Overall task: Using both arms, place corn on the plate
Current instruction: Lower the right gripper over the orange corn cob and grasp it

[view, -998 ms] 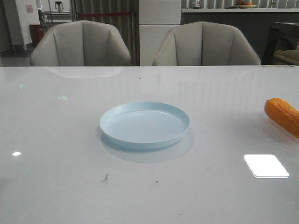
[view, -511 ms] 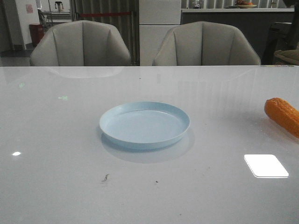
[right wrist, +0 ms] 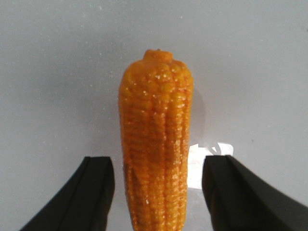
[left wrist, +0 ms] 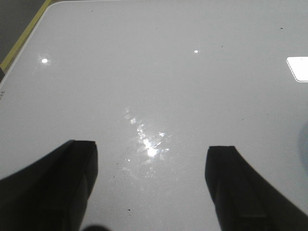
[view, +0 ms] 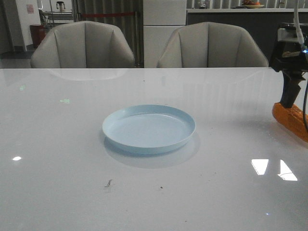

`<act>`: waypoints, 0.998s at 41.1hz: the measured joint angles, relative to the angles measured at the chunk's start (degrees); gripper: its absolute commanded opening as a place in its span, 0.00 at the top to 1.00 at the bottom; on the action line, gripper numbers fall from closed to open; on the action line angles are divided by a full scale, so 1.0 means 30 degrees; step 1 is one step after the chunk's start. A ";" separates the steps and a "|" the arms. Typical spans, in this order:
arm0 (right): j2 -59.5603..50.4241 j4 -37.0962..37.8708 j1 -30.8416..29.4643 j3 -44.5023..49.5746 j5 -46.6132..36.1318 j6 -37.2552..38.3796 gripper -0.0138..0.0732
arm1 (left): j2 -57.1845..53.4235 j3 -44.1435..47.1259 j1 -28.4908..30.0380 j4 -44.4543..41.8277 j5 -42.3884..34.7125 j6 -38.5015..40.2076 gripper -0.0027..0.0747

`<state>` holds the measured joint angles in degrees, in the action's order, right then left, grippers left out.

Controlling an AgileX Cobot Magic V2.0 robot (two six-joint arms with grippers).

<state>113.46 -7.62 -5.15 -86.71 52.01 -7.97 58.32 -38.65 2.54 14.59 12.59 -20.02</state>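
The orange corn (view: 290,120) lies on the white table at the far right edge of the front view. My right gripper (view: 288,102) hangs just above its middle. In the right wrist view the corn (right wrist: 156,144) lies lengthwise between the two black fingers (right wrist: 94,197), with a gap on each side; the gripper (right wrist: 159,166) is open. The pale blue plate (view: 111,126) sits in the middle of the table, with nothing on it. My left gripper (left wrist: 151,151) is open over bare table and does not show in the front view.
Two grey chairs (view: 84,45) stand behind the table's far edge. In the left wrist view the table's edge with a yellow strip (left wrist: 24,36) runs close by. Bright light patches (view: 269,168) reflect on the table near the corn.
My right arm has come into the front view from the right and dropped over the corn. The light patch on the table is now partly shadowed. The corn and plate have not moved.
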 measured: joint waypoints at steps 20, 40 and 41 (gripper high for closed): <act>0.1323 0.0040 0.0000 -0.0073 -0.0250 -0.0092 0.27 | 0.0000 0.0075 0.0000 0.0000 -0.0786 0.0000 0.28; 0.1323 0.0040 0.0000 -0.0073 -0.0689 -0.0136 0.45 | -0.0031 0.0075 0.0025 0.0060 -0.1268 0.0000 0.28; 0.1323 0.0040 0.0000 -0.0073 -0.0686 -0.0136 0.45 | -0.0031 0.0075 0.0025 0.0060 -0.1268 0.0000 0.28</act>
<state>117.43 -7.50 -5.15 -86.93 49.95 -8.38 58.23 -38.43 2.61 14.77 8.79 -20.02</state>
